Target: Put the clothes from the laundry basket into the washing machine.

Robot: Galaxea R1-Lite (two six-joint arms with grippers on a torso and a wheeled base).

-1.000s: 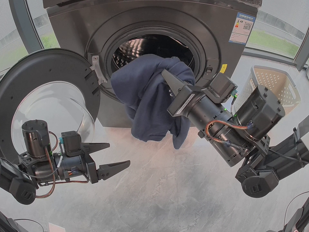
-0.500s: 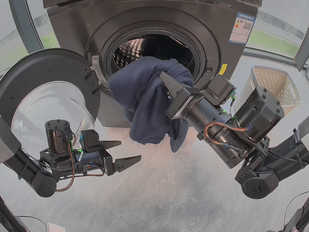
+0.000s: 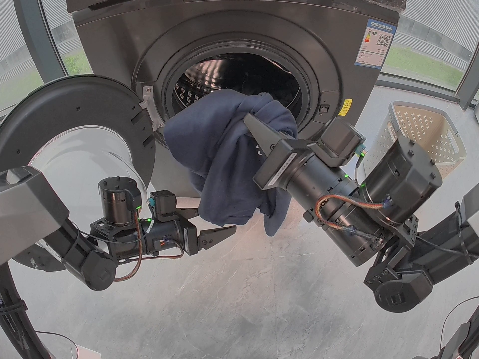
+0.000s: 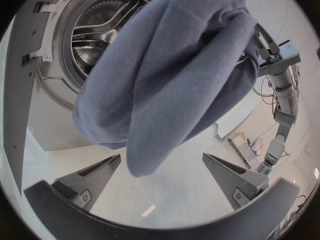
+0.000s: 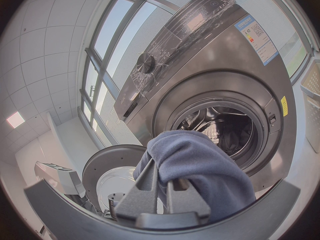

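In the head view, the dark navy fleece sweatshirt (image 3: 224, 155) hangs bunched from the right gripper (image 3: 249, 123). It is in front of the lower rim of the round drum opening (image 3: 239, 73) of the grey front-loading washing machine (image 3: 124, 41), and not yet inside. Its lowest folds dangle below that rim. We judge that a push forward from here could leave them draped over the rim, and an early release would let the sweatshirt slide down to the pale stone floor (image 3: 259, 295). The right gripper's fingers are pinched tight on the cloth. The left gripper (image 3: 214, 220) is spread wide just under the lowest fold and holds nothing. The beige perforated plastic laundry basket (image 3: 429, 125) stands beside the machine's right corner.

In the left wrist view, the sweatshirt's (image 4: 166, 77) lowest fold hangs between the left gripper's (image 4: 160, 156) spread fingers. We cannot tell whether it touches them.

In the right wrist view, the right gripper (image 5: 161, 180) clamps a thick fold of the sweatshirt (image 5: 200, 164). Something dark, perhaps clothing, lies deep in the drum (image 5: 238, 134).
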